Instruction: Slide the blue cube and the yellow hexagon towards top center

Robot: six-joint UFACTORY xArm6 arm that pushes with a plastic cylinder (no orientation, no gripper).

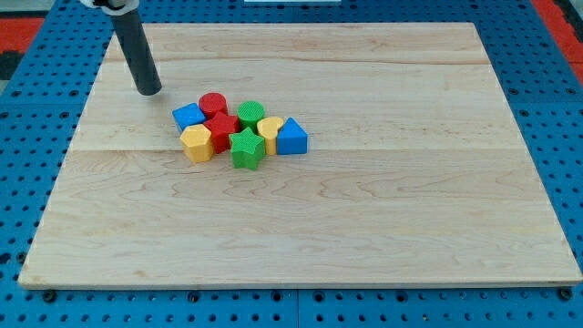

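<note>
The blue cube (189, 116) sits at the upper-left of a tight cluster of 8 blocks, left of the board's middle and nearer its top edge than its bottom edge; the yellow hexagon (197, 143) lies just below it, at the cluster's lower-left, touching or nearly touching the cube; to the right of the blue cube stands a red cylinder (213, 104), and below that a second red block (221, 129) whose shape I cannot make out, pressed against the yellow hexagon's right side; a green cylinder-like block (250, 115) sits right of the red cylinder; a green star (246, 148) lies at the cluster's bottom, just right of the hexagon; a yellow block (271, 130) of unclear shape sits between the green star and a blue triangular block (291, 138), which forms the cluster's right end; my tip (148, 91) rests on the wooden board (383, 200) up and to the left of the blue cube, near it but apart, toward the board's top-left corner; the rod carries no fingers and holds nothing, its dark shaft leaning up toward the view's top-left; the board lies on a blue perforated surface (27, 137).
</note>
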